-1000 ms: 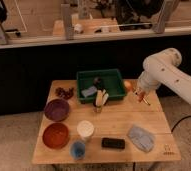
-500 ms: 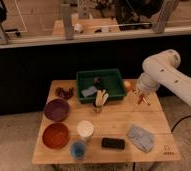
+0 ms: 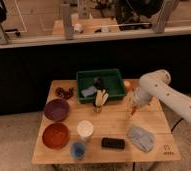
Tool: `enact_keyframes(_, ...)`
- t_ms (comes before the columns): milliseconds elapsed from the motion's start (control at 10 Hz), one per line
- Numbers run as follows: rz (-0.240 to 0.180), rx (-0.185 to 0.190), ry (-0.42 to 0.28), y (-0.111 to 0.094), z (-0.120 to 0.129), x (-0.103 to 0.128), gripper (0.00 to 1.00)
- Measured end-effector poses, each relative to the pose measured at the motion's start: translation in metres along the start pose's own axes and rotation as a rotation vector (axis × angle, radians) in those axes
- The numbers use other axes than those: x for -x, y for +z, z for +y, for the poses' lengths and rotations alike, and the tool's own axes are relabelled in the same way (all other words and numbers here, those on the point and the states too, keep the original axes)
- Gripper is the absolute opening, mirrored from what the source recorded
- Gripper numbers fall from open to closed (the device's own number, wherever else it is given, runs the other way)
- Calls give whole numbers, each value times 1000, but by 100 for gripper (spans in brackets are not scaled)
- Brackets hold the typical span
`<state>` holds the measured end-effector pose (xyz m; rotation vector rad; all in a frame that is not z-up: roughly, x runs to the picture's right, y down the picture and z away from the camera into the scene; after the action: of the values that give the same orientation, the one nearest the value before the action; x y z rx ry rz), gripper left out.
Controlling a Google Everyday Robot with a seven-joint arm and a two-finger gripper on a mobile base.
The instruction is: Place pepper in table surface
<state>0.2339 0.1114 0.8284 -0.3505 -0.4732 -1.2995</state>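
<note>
My gripper hangs from the white arm over the right side of the table surface, just right of the green tray. It is shut on the pepper, a small orange-red sliver that points down from the fingertips, well above the wood. The pepper's upper part is hidden by the gripper.
A pale yellow bunch leans at the tray's front edge, and a round yellow-orange fruit sits by the arm. A grey-blue cloth and a black block lie near the front. Purple bowl, orange bowl, white cup, blue cup stand at left.
The gripper with the pepper has come down and slightly left toward the tabletop. Nothing else has moved.
</note>
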Motion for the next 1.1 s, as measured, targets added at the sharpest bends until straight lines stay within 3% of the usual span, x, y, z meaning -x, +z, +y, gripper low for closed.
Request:
enact_keyframes(200,-24,-34,22,31,-3,2,37)
enact_keyframes(400,-36,-64,37,47,-8,0,57)
enact_keyframes(600,-44,-69,37,62,-8,2,76)
enact_keyframes(700,-42,-67,35,69,-10,1,80)
enact_keyframes(1100,-32,-47,50,69,-7,-3,80)
